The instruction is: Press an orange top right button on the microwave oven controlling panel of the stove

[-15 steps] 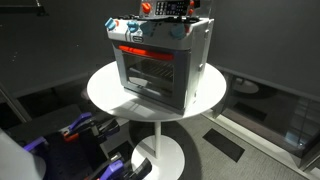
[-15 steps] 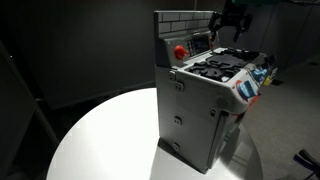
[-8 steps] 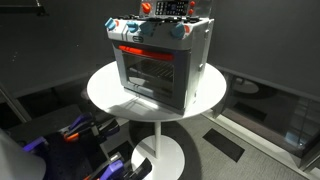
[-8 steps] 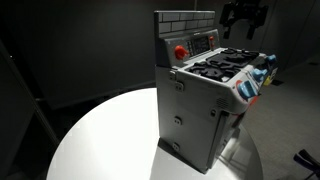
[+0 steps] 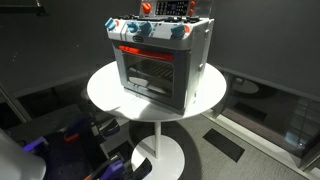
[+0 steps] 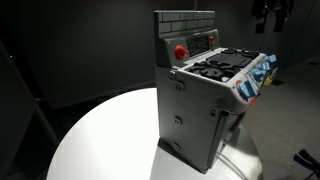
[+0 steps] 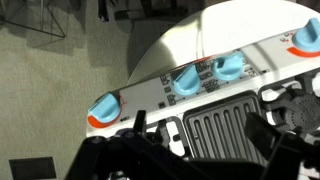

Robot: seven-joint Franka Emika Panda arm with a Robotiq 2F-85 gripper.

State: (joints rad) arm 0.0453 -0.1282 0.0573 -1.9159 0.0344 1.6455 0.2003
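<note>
Since a second ago your hand (image 6: 271, 14) has lifted and swung away. It was just beside small dark upright button panel (image 6: 203, 42), now well apart at top corner. Wrist view: jaws spread wide, nothing held. Panel stands at rear of boxy silver-grey toy stove (image 6: 205, 110), beside red round button (image 6: 181, 51). Stove sits on round white desk (image 6: 95, 140). Blue-and-white knobs (image 7: 185, 80) and black burner grate (image 7: 215, 120) lie under hand.

The gripper (image 6: 272, 12) (dark, blurred) is cropped at the top edge.
</note>
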